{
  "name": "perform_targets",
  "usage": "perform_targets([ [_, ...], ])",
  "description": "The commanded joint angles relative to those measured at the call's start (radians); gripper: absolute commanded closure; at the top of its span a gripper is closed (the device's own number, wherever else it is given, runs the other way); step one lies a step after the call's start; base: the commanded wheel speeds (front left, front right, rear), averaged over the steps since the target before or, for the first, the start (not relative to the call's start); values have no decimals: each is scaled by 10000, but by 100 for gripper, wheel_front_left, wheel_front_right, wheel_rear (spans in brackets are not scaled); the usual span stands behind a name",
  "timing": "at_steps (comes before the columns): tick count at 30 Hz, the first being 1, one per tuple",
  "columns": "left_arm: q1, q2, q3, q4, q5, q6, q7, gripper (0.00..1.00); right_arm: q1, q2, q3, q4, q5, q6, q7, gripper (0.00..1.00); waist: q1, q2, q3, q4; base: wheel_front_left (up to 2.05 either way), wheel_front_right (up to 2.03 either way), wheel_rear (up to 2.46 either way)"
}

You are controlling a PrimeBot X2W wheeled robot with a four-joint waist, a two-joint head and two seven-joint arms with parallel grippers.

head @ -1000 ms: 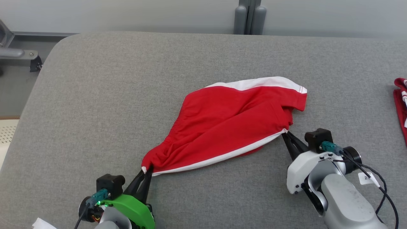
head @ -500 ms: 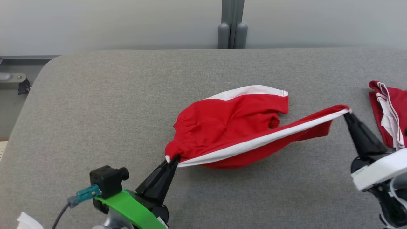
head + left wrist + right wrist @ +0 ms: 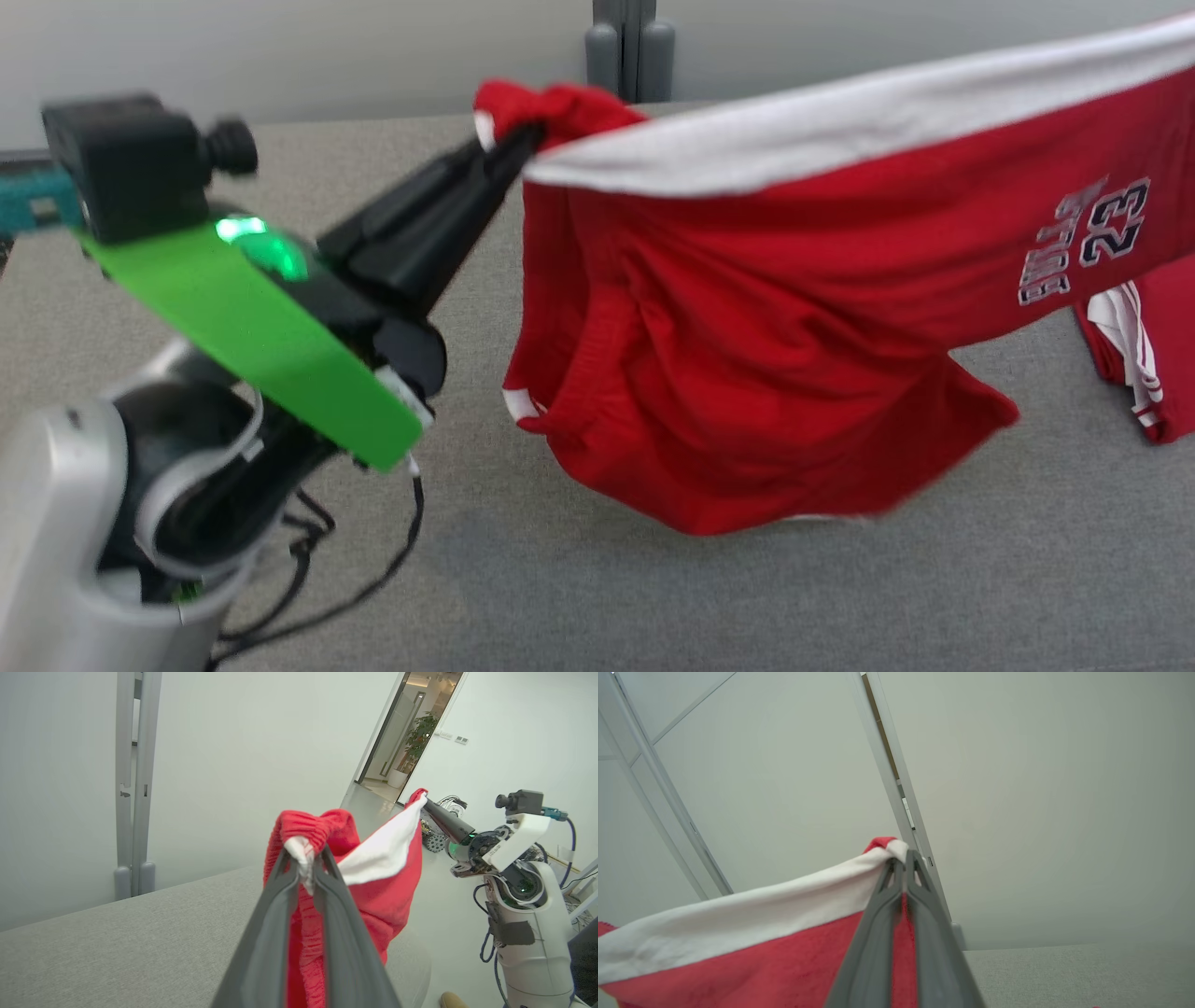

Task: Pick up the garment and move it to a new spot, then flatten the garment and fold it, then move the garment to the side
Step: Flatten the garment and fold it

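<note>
1. The shorts (image 3: 775, 308) are held up in the air above the table (image 3: 653, 597). Whether the lowest hem brushes the table top cannot be told.
2. The left gripper (image 3: 509, 149) is clenched on the bunched elastic waist, at one end of the white stripe (image 3: 840, 121), and is raised above the table's left half.
3. The right gripper (image 3: 903, 858) is clamped tight on the other end of that stripe, high above the table's right half. A thin fold of cloth is pinched between its tips.
4. The stripe is drawn nearly taut between the two grips, and the red cloth hangs below it as one loose sheet. This is judged to be done so that the cloth's own weight pulls out the creases before it is laid down.
5. The print (image 3: 1088, 238) is turned toward the robot's side of the table, so the outer face is seen.
6. A second garment (image 3: 1134, 373) lies folded near the table's right edge. A spot on the table away from it is judged to be needed for laying the shorts.
7. The pick-up is judged complete and the carry is under way. Flattening, folding and setting aside are not yet done.
</note>
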Motion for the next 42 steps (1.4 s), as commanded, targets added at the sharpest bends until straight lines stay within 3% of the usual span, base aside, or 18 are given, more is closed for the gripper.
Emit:
perform_targets([
  [1,-863,-18,93,470,-13,99,257,100,-836,119,143,456,-301,-2,216,100,0,0,845,-268,0,0,0],
  [7,-4266,-555,-2,4009,891,43,353,100,-4638,854,660,3245,-1982,-2,46,100,0,0,2104,-446,0,0,0],
  [13,-7101,-1440,-42,7897,2558,-574,-2205,100,-7775,1634,535,6194,-3511,-2,-1993,100,0,0,2964,-785,0,0,0],
  [17,-7704,-1829,-268,9864,3273,-1125,-4022,100,-8192,1835,822,7502,-3573,-2,-3219,100,0,0,3322,-941,0,0,0],
  [20,-7109,-2081,-333,11101,3291,-1578,-5114,100,-7298,1835,1290,7984,-3358,-2,-3975,100,0,0,3319,-1017,0,0,0],
  [23,-5600,-2242,-616,11883,3241,-1997,-6190,100,-5182,1692,1965,7711,-2882,-2,-4792,100,0,0,3108,-977,0,0,0],
  [31,-1031,-1793,-1839,11110,3161,-2284,-7188,100,753,789,2214,5470,-1567,-10,-5591,100,0,0,1997,-537,0,0,0],
  [36,2171,-1735,-1972,9821,2366,-1997,-7128,100,4288,910,1817,3908,-964,-13,-5555,100,0,0,959,-329,0,0,0],
  [42,5605,-1148,-1867,7161,1581,-767,-6765,100,7851,1145,1252,1989,-1054,-22,-5504,100,0,0,210,-117,0,0,0],
])
